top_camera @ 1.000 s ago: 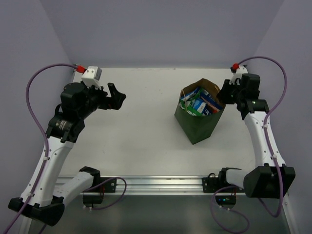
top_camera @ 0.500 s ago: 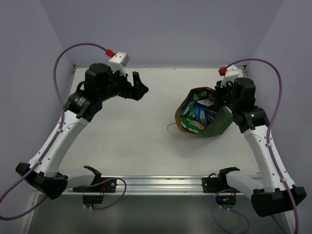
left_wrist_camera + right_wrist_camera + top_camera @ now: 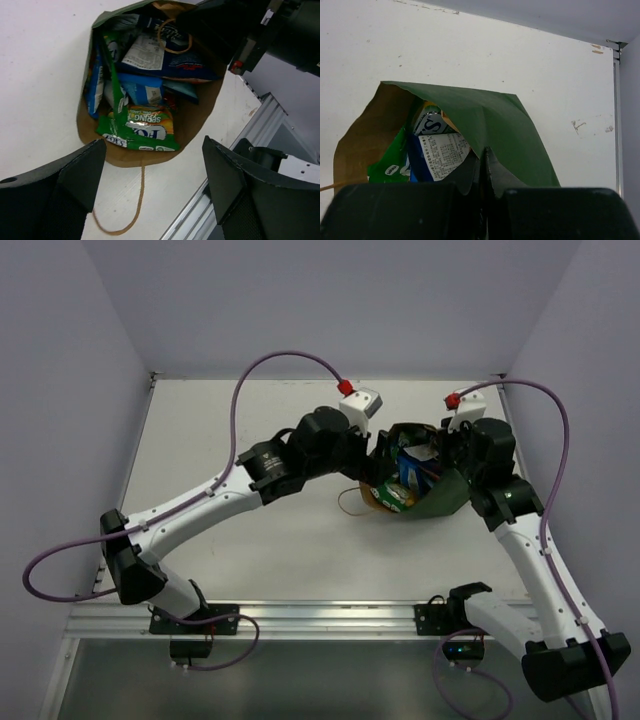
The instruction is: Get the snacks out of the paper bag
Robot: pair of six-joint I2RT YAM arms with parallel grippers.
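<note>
The counter point(image 3: 250, 440) carries the paper bag point(image 3: 440, 502), which lies tipped near the right edge, midway between the far and near edges, with its mouth facing left. The right fingers point(image 3: 486, 172) are pinched closed on its green rim. The left fingers point(image 3: 385, 453) hang spread wide over the mouth, holding nothing. One cord handle point(image 3: 350, 503) rests on the counter. The snacks point(image 3: 145, 95) are inside the bag, among them a dark blue crisp bag point(image 3: 175, 62) and a green-white packet point(image 3: 137, 131).

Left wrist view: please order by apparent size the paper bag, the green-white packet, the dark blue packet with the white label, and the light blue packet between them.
1. paper bag
2 and 3. dark blue packet and green-white packet: they look alike and both are partly covered, so I do not rank them.
4. light blue packet
</note>
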